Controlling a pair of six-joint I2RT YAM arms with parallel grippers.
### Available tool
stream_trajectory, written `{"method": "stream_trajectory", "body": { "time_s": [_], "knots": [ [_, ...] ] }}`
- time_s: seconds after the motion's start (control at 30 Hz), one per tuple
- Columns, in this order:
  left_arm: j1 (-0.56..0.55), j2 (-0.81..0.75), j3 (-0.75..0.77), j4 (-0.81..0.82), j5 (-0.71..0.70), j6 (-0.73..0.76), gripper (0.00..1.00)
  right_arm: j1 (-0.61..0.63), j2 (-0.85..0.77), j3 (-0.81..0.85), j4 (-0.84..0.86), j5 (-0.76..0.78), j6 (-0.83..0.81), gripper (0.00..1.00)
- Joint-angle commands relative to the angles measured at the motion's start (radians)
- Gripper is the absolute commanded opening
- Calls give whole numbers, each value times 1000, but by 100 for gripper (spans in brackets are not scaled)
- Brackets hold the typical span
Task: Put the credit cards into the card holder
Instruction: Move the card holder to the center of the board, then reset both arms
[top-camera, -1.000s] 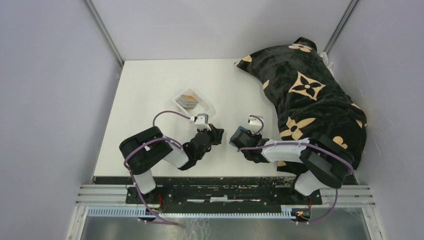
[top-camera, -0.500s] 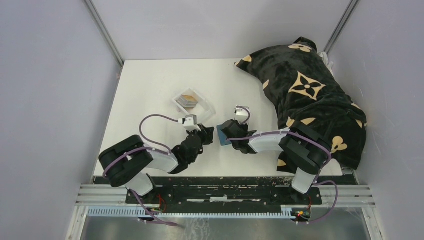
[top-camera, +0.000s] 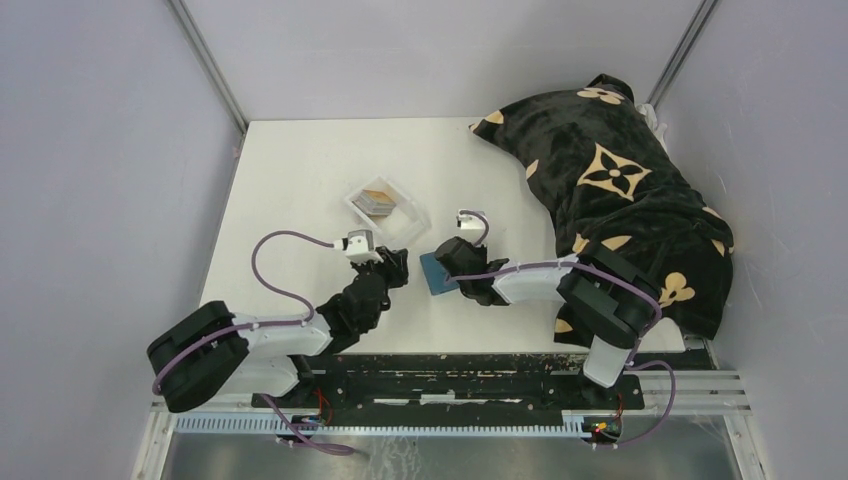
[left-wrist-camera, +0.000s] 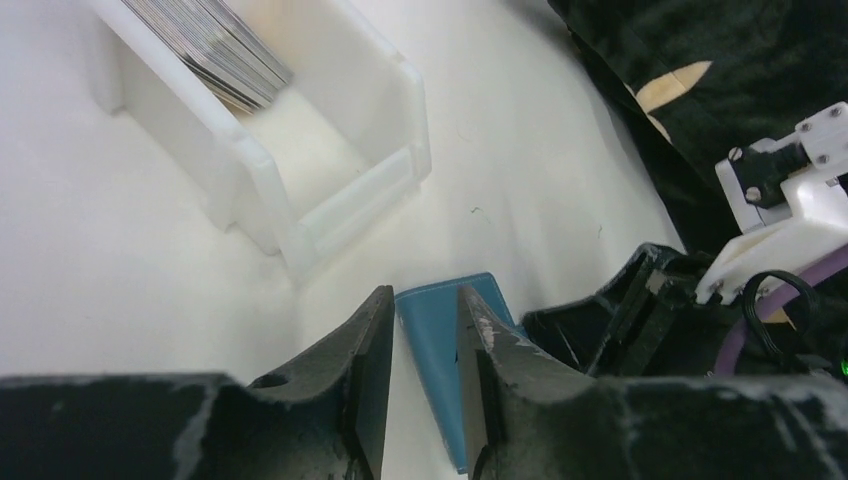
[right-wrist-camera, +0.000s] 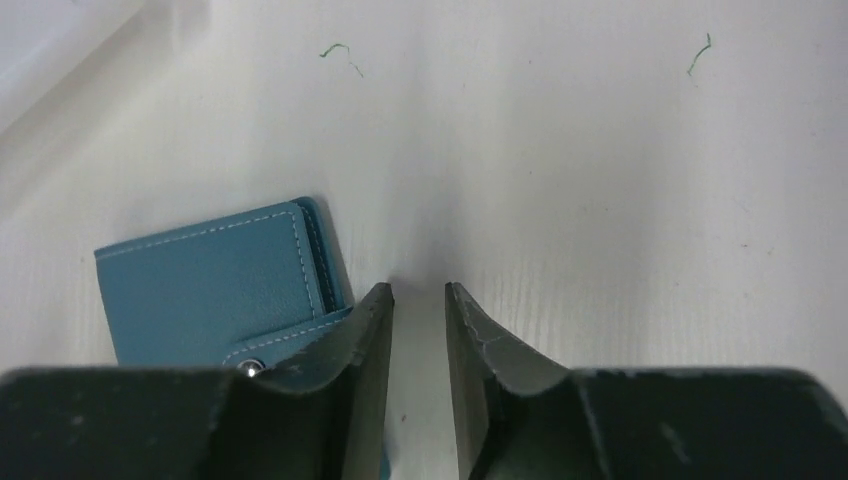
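Right end effector (right-wrist-camera: 417, 300) hangs low over the tabletop (right-wrist-camera: 560, 150), its two fingers a narrow gap apart. Nothing is between them, and bare white surface shows through the gap. Just to the lower left of those fingers in the right wrist view lies the card holder (right-wrist-camera: 210, 285), a teal wallet flat on the tabletop and folded shut. Its snap tab and metal stud sit near the bottom of the frame, partly behind one finger. Whether that finger touches the wallet I cannot tell.

Left end effector (left-wrist-camera: 424, 300) is likewise a little way open and holds nothing; the same teal wallet shows through its gap, lying beyond the fingertips. In the overhead view this end effector is just left of the wallet, near the centre of the frame.

Further out, in the upper left of the left wrist view, stands a clear plastic tray (left-wrist-camera: 250, 165), with the credit cards (left-wrist-camera: 215, 50) leaning inside it as a stack. A black blanket with tan flower motifs (top-camera: 620, 190) is heaped along the right side of the overhead view, well apart from the wallet.

I judge the task barely begun. The card holder is set down between the two arms, but it is closed and no card shows in it. The cards seen are all in the tray. What remains is to open the wallet, lift the cards out, and slide them in.
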Motion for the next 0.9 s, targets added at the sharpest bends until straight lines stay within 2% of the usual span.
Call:
{"method": "stream_trajectory", "body": {
  "time_s": [0.0,0.2,0.37,0.5,0.67,0.77,0.87],
  "knots": [
    [-4,-101,67,-114,-111,125,43,4,-115,46,-140,-34,-152,39],
    [19,-105,206,-280,-155,211,74,-44,-272,57,-213,68,-263,71],
    [38,-89,261,-357,-269,141,90,-77,-393,-4,-195,87,-300,82],
    [53,-85,234,-306,-375,174,92,-77,-458,-22,-215,100,-379,88],
    [70,-40,190,-210,-530,278,92,-80,-520,-48,-246,104,-384,92],
    [113,-65,150,-188,-522,256,97,-80,-536,-57,-259,87,-380,92],
    [141,-153,55,-44,-446,289,98,-80,-537,-60,-283,109,-365,93]
  ]
}}
